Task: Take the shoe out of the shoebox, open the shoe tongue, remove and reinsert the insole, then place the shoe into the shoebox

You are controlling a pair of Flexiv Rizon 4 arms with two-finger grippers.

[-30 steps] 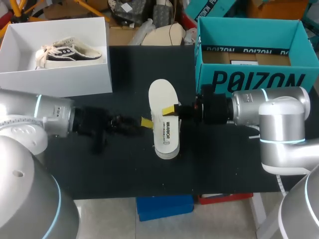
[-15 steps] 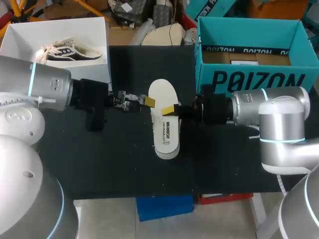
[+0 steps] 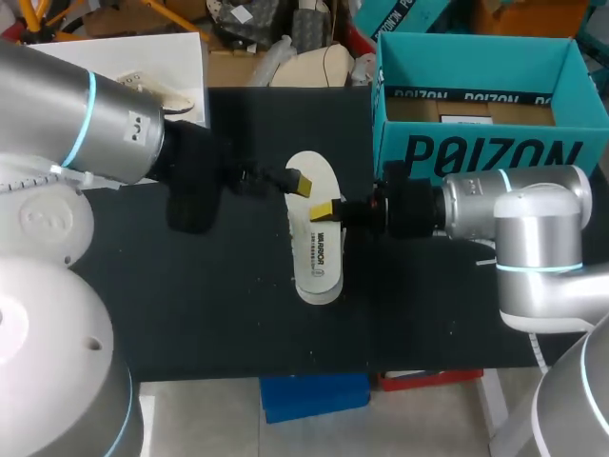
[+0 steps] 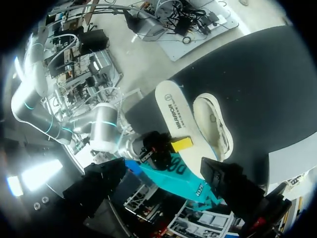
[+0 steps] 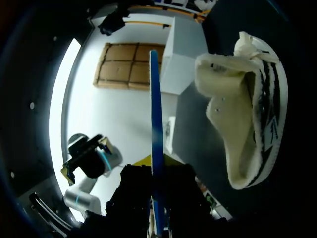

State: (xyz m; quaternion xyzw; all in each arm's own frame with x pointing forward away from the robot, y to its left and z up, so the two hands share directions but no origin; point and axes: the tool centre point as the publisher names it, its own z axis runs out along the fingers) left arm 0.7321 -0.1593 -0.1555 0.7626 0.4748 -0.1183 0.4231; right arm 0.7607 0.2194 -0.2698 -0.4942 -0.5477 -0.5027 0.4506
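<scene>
the white foam insole with dark print (image 3: 314,238) lies lengthwise over the middle of the black table top (image 3: 219,305), between the white cardboard shoebox (image 3: 186,67) at the far left corner and the teal cardboard box (image 3: 476,152) at the far right. my right gripper (image 3: 328,209) comes in from the right and meets the insole's right edge. in the right wrist view the insole runs edge-on as a thin blue line between the two dark fingers (image 5: 136,193), which press on it from both sides, so the right gripper is clamped on the insole. the cream canvas low shoe with black stripes (image 5: 247,109) is outside both boxes, on the black table just ahead of that gripper. in the left wrist view the shoe lies alongside the insole with its opening showing, the two close together along their length; i cannot tell whether they touch. from the head view the insole covers most of the shoe. my left gripper (image 3: 295,181) hangs above the table near the insole's far left end, one yellow tip showing. in its own wrist view its fingers (image 4: 228,181) stand wide apart with nothing between them.
</scene>
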